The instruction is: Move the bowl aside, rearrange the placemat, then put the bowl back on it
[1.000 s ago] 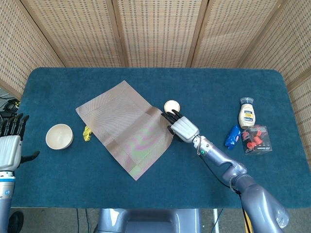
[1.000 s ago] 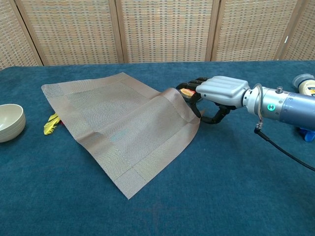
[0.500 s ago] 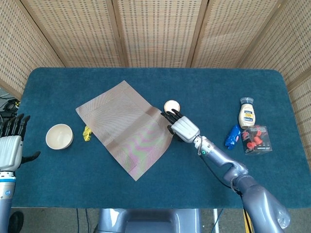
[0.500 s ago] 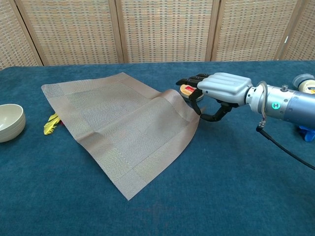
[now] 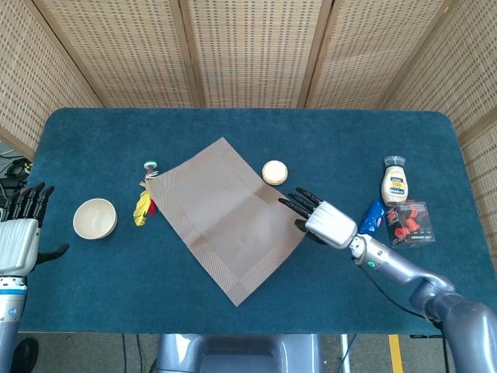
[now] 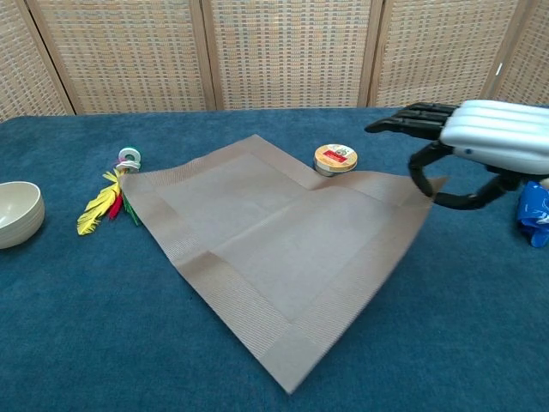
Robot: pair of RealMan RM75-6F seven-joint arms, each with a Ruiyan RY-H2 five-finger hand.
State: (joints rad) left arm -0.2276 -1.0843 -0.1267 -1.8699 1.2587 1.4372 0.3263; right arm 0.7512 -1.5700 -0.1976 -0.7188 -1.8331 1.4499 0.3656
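The cream bowl point(image 5: 95, 218) point(image 6: 17, 213) stands on the blue cloth at the table's left, off the mat. The brown woven placemat point(image 5: 229, 217) point(image 6: 274, 257) lies skewed in the middle of the table. My right hand point(image 5: 322, 219) point(image 6: 480, 142) is at its right corner. The corner is slightly lifted and caught at the thumb, with the fingers stretched over it. My left hand point(image 5: 19, 233) hovers beyond the table's left edge, fingers spread and holding nothing, well short of the bowl.
A small round tin point(image 5: 274, 172) point(image 6: 334, 159) touches the mat's far edge. A yellow feather toy point(image 5: 144, 206) point(image 6: 103, 202) and a small ring point(image 5: 151, 165) lie at its left corner. A mayonnaise bottle point(image 5: 394, 180), a blue object point(image 5: 371, 219) and a red-and-black pack point(image 5: 409, 223) stand right.
My right hand has pulled the placemat to the right and towards me. The mat now lies flatter and has uncovered the feather toy and ring. Bowl and left hand stayed put.
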